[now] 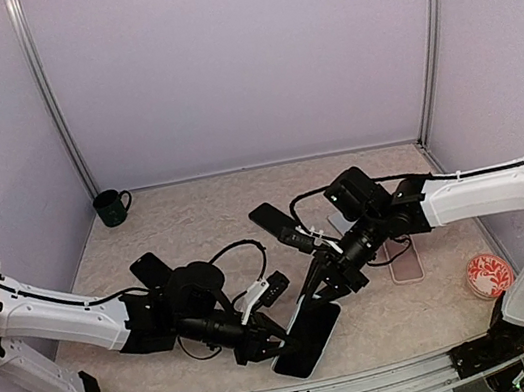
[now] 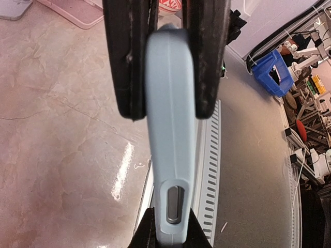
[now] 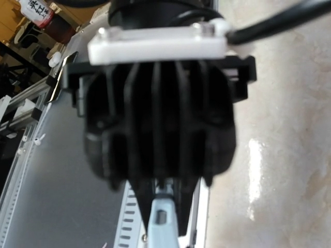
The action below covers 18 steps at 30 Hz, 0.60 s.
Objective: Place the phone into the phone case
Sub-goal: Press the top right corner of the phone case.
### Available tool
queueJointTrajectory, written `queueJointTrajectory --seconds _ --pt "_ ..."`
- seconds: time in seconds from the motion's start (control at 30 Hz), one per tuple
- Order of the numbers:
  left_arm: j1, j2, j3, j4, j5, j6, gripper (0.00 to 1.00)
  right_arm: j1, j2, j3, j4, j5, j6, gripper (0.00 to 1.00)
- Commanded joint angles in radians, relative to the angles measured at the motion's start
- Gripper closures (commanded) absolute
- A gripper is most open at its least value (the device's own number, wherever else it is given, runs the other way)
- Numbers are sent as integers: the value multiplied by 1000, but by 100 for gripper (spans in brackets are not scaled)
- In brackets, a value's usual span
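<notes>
Clamping pale-blue phone case (image 2: 170, 155): left tool (image 2: 168, 111), right tool (image 3: 163, 223) both clenched on it

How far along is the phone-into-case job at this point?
Done, apparently: the phone lies dark face up inside the light blue case. In hand: left gripper and right gripper are both shut on its edges. Left: corner seating cannot be judged; final pressing and release probably remain.

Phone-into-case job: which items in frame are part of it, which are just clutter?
Job: phone, light blue case, left gripper and right gripper, both shut on the case.
Lying about: green mug, red patterned dish, pink flat item beside the right arm.
</notes>
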Motion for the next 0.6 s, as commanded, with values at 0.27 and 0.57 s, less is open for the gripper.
queueJointTrajectory --seconds 0.27,0.57 --pt "-4 -35 43 50 5 18 100 13 -67 4 -46 73 -20 50" --pt "-4 -70 47 -15 -19 33 100 12 -86 -7 -118 176 -22 45"
